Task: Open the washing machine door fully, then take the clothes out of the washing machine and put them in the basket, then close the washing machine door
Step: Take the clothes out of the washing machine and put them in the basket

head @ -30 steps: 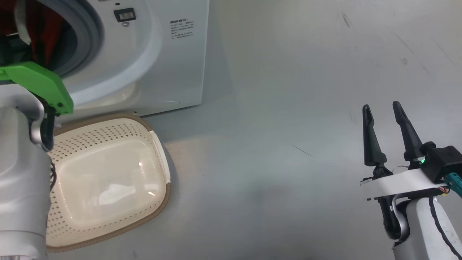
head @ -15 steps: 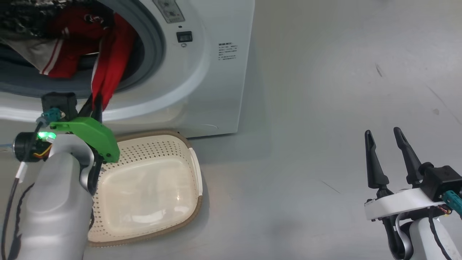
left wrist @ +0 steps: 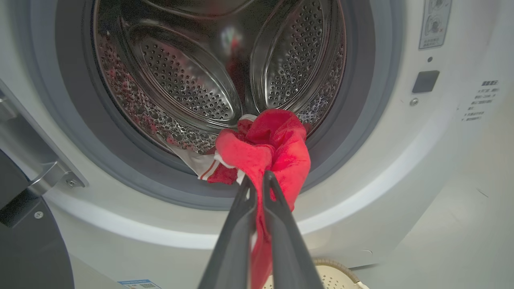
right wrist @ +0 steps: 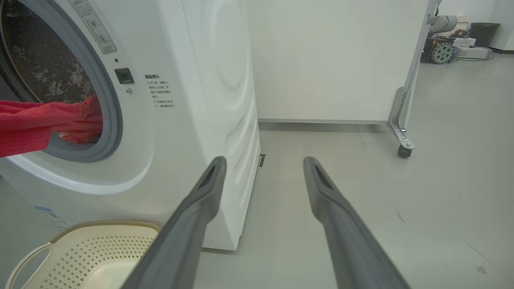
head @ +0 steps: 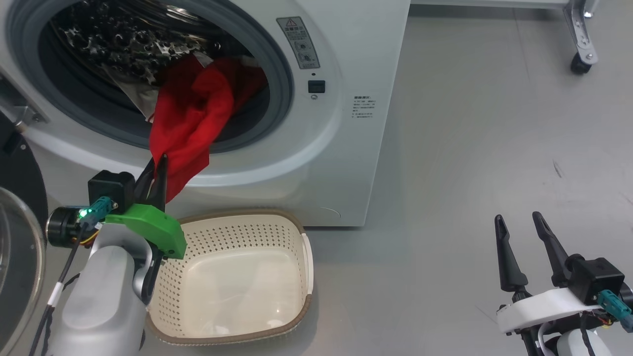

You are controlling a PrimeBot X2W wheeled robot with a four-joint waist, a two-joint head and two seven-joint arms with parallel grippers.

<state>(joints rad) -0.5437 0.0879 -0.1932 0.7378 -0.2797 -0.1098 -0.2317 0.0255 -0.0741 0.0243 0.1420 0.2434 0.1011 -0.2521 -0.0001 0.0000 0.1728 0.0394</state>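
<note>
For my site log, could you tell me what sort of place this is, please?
Probably a lab or test hall, not a home: the washing machine stands on bare grey floor near a wheeled white partition, with equipment stacked beyond.

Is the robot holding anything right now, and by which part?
The left pincer is shut on the red garment, pinching near its hanging lower end. The right pincer is open, holding nothing.
</note>
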